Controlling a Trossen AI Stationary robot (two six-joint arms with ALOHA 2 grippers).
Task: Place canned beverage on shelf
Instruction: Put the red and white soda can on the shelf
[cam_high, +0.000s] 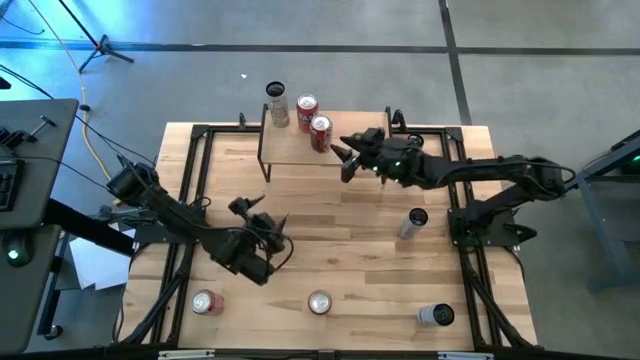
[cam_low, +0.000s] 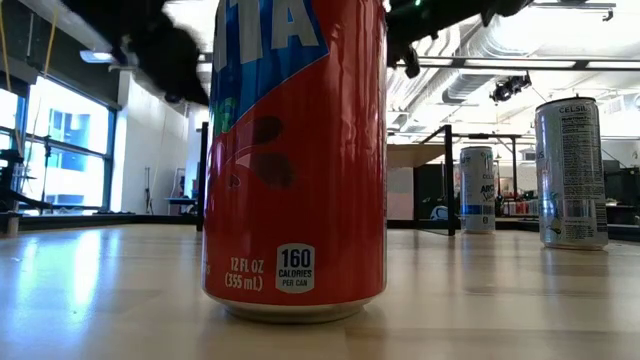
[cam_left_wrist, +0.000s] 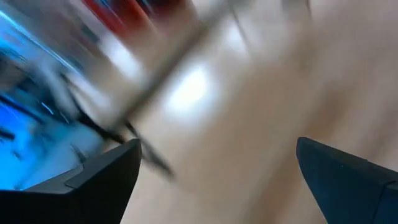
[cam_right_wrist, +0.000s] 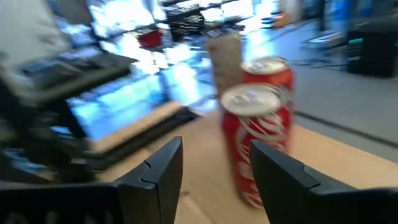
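The shelf (cam_high: 290, 150) stands at the table's far edge. On its top board stand a tan can (cam_high: 277, 103), a red can (cam_high: 307, 108) and a nearer red can (cam_high: 321, 133). My right gripper (cam_high: 343, 162) is partly closed and empty just right of the shelf's right end. The nearer red can (cam_right_wrist: 256, 143) stands a short way in front of its fingers, apart from them. My left gripper (cam_high: 265, 215) is open and empty above the middle-left of the table. The left wrist view shows blurred tabletop between its fingers (cam_left_wrist: 217, 162).
Loose cans stand on the table: a red one (cam_high: 205, 302) near left, one at the near middle (cam_high: 319, 302), which fills the low view (cam_low: 295, 150), a silver one (cam_high: 412, 222) at the right and another (cam_high: 436, 315) near right. Black rails (cam_high: 195, 180) frame the table.
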